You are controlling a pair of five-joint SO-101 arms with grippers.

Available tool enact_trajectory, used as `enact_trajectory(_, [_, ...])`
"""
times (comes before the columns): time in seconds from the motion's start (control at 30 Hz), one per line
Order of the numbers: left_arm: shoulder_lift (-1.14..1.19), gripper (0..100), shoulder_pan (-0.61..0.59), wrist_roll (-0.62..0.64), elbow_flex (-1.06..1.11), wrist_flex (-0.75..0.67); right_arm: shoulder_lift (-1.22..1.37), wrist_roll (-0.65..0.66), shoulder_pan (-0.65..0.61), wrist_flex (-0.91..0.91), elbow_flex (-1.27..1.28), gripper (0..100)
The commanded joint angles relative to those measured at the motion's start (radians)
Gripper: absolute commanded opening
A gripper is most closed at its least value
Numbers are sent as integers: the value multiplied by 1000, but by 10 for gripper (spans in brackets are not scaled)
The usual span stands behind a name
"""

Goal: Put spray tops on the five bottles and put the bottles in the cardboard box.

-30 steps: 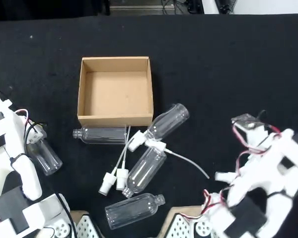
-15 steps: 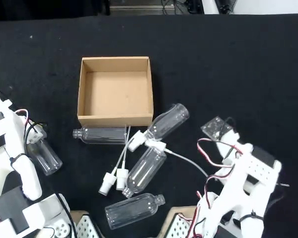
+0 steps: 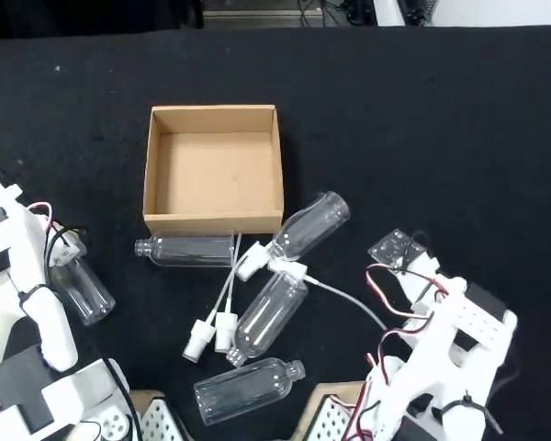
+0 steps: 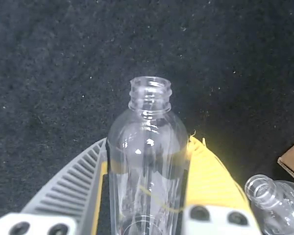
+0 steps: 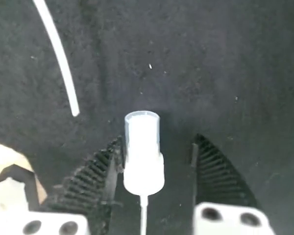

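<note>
Robot lab workbench, black cloth-covered table (image 3: 422, 119), two white wired arms (image 3: 18, 294)

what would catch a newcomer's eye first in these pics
An empty cardboard box sits centrally, with clear bottles and loose spray tops strewn on its arm-facing side. The left gripper clamps an uncapped bottle; a spray top lies between the open fingers of the right gripper.

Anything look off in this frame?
Nothing broken or spilled. Four bottles lie on their sides among loose spray tops by the empty cardboard box; the left gripper holds the fifth bottle, uncapped.
</note>
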Motion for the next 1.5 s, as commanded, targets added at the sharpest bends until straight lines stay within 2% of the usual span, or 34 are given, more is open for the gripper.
enact_trajectory(0.0, [-44, 30, -12, 0, -33, -12, -38, 12, 86, -6, -5, 121])
enact_trajectory(0.1, [-44, 30, -12, 0, -33, -12, -42, 12, 147, -17, -18, 62])
enact_trajectory(0.17, [-44, 30, -12, 0, -35, -12, -44, -40, 173, -48, -51, 42])
enact_trajectory(0.33, [-44, 30, -12, 0, -35, -12, -36, -454, 176, -190, -159, 39])
enact_trajectory(0.43, [-44, 30, -12, 0, -33, -12, -24, -651, 153, -161, -220, 39])
enact_trajectory(0.7, [-44, 30, -12, 0, -31, -12, 298, -835, -5, -34, -472, 41])
enact_trajectory(0.77, [-44, 30, -12, 0, -31, -12, 392, -864, -17, 18, -549, 84])
enact_trajectory(0.87, [-44, 30, -12, 0, -31, -12, 518, -858, -34, 114, -667, 198])
enact_trajectory(0.93, [-44, 30, -12, 0, -31, -12, 590, -836, -37, 166, -736, 233])
enact_trajectory(1.17, [-44, 30, -12, 0, -31, -12, 779, -704, -29, 284, -909, 233])
enact_trajectory(1.47, [-44, 30, -12, 0, -35, -12, 788, -465, -29, 278, -822, 233])
